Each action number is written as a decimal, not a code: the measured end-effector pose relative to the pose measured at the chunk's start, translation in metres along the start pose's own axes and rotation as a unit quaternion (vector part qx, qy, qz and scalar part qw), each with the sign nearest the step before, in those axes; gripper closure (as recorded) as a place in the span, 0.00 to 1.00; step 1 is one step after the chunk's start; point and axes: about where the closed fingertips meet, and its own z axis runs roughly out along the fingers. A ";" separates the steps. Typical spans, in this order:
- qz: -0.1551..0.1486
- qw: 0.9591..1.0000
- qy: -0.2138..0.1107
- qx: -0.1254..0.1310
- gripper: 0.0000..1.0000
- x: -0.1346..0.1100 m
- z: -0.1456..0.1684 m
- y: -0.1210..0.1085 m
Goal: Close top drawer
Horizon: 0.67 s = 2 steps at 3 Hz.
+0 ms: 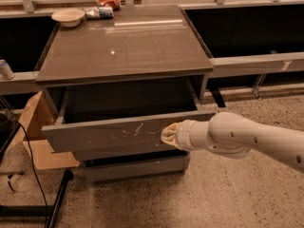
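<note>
The top drawer [95, 136] of the grey cabinet stands pulled out, its flat front marked with pale scratches near the middle. Its dark inside looks empty. My gripper [167, 134] comes in from the right on a white arm [247, 139] and its tip rests against the drawer front, just right of the scratches.
The cabinet top [123, 46] carries a white bowl [68, 16] and snack packets [102, 7] at its back edge. A lower drawer [135, 167] sits below. A cardboard box [33, 127] and black cable [28, 151] lie to the left, on speckled floor.
</note>
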 end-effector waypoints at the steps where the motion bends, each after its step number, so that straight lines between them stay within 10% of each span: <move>1: -0.023 1.000 0.007 -0.012 1.00 -0.004 0.011 0.000; 2: -0.022 1.000 0.006 -0.012 1.00 -0.005 0.011 0.000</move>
